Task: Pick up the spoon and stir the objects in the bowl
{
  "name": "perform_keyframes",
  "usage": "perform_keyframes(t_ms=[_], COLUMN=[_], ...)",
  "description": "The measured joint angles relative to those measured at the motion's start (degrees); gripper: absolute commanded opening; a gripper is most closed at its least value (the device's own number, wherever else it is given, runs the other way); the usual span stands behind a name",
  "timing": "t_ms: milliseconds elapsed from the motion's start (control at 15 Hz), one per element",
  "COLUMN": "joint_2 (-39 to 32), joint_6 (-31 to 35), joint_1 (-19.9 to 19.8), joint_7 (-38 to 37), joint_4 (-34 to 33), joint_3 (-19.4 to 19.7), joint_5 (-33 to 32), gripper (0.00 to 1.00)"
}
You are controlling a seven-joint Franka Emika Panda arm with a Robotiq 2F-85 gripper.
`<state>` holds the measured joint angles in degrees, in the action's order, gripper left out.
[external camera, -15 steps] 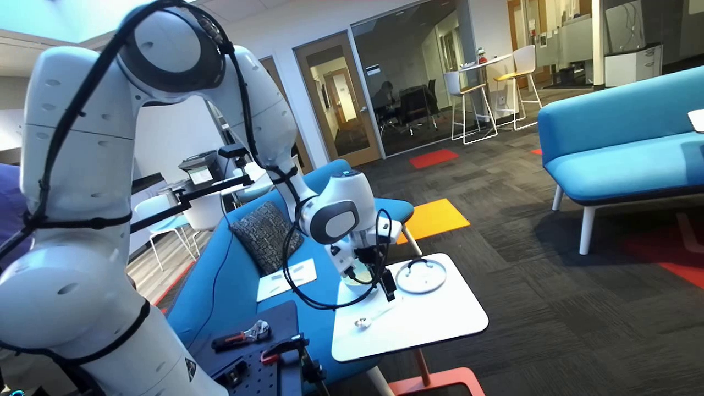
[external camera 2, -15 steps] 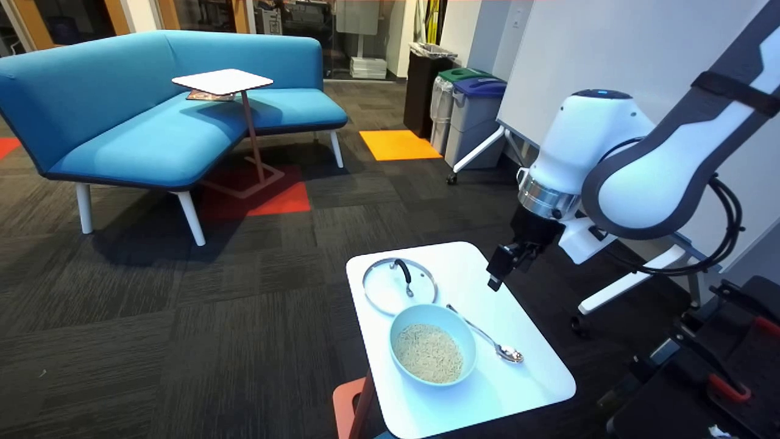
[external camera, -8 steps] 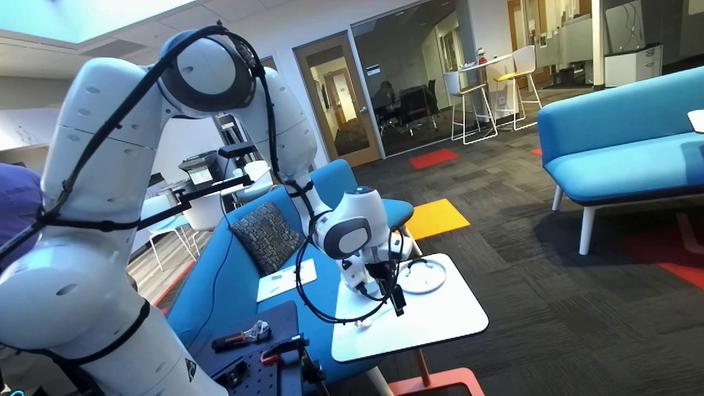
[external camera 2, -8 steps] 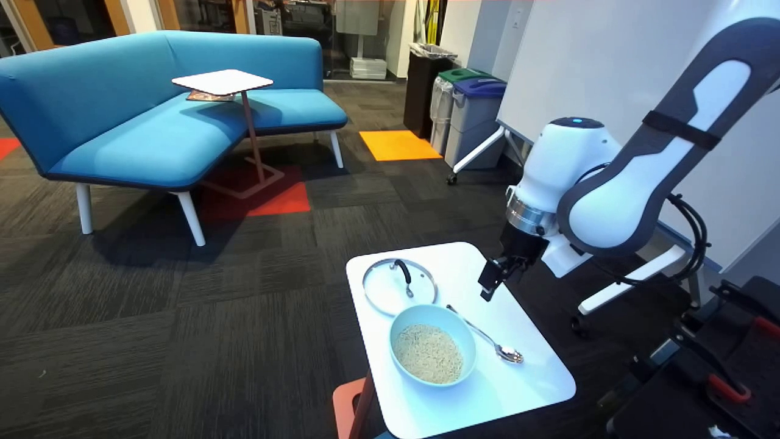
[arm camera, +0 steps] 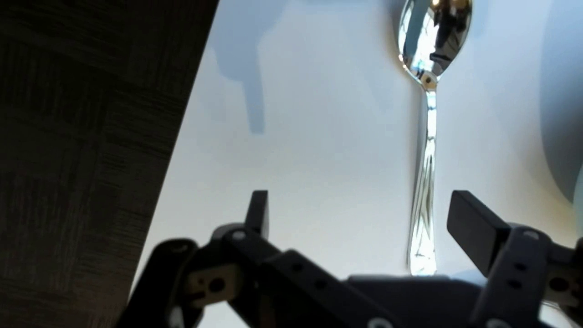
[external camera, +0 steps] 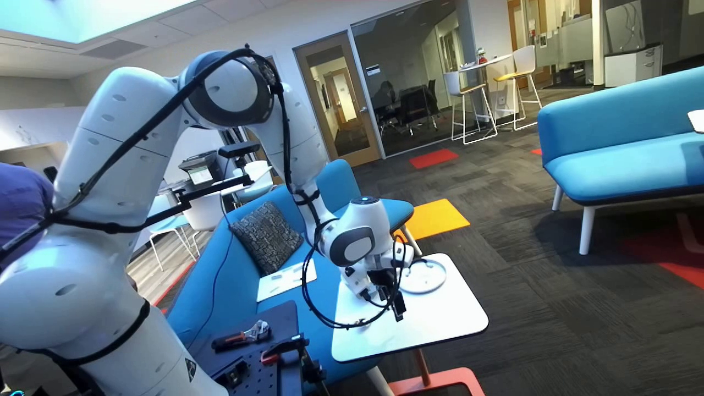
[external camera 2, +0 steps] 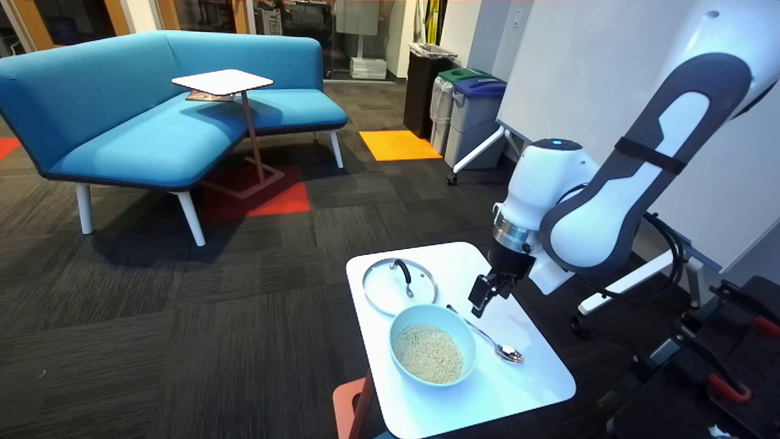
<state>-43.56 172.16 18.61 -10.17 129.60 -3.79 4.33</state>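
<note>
The gripper [arm camera: 362, 212] hangs over the white table [external camera 2: 518, 384] with its two fingers [arm camera: 476, 232] spread wide, and it holds nothing. The spoon [arm camera: 428, 150] is thin and shiny and lies on the table. In the wrist view its handle shows in the space between the fingers, closer to the finger on the bowl's side, and neither finger touches it. The round end of the spoon is past the fingers, at the top of that view. The bowl [external camera 2: 432, 315] is light blue and stands upright just beside the spoon, with a gap between them. Lots of little tan bits [external camera 2: 428, 353] fill the bottom of the bowl. A clear lid [external camera 2: 385, 286] with a black handle lies beside the bowl, near the tip of the spoon's handle; it is hard to tell if lid and bowl touch. The white arm [external camera 2: 682, 119] reaches over the table in both exterior views. In an exterior view a blue couch [external camera: 236, 280] is next to the table, with a gray pillow [external camera: 267, 236] and a flat white sheet [external camera: 286, 279] on it, and a wrench [external camera: 242, 336] lies on a black bench [external camera: 283, 319]. Bins [external camera 2: 478, 122] and a big board [external camera 2: 603, 73] stand farther back.
</note>
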Motion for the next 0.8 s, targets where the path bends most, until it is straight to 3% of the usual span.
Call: perform_keyframes(t_ms=[667,733,800], joint_2=[-3.1,-3.3,-3.6], joint_6=[0.0,0.0,0.0], joint_1=[1.2,1.8,2.3], joint_7=[0.0,0.0,0.0], joint_4=[-1.8,-2.0,-2.3], joint_3=[-1.9,-1.6,-1.4], joint_5=[-0.1,-0.1,-0.1], gripper=[1.0,0.91,0.74])
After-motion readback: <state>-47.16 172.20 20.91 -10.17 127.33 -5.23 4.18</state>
